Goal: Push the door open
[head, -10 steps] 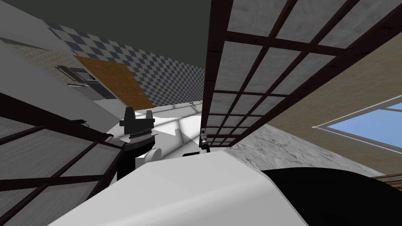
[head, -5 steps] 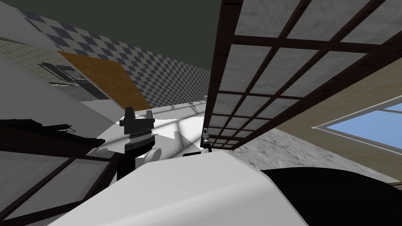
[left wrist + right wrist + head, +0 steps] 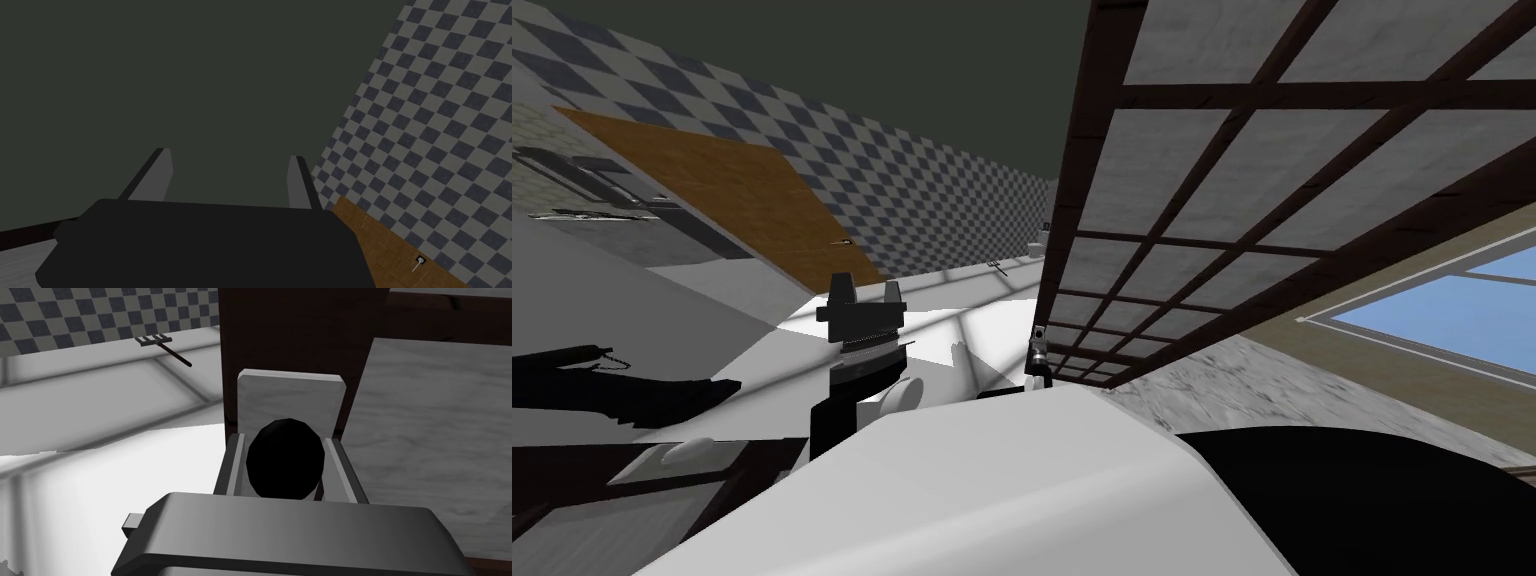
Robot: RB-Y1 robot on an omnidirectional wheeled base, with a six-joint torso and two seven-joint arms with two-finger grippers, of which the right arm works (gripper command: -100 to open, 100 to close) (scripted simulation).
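In right claw (image 3: pixel 285 439), knob (image 3: pixel 285 463), seemingly end-on

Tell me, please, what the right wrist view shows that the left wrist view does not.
Right wrist, not left: the right gripper shut on a black knob, its grey plate, the dark-framed door and a rake on the white floor. Left wrist, not right: the left gripper, open, and a brown door with a small handle. Both: the checkered wall.

door (image 3: pixel 1212 190): dark brown lattice frame with grey panes, standing open on the right, black round knob (image 3: pixel 285 458) by its free edge.
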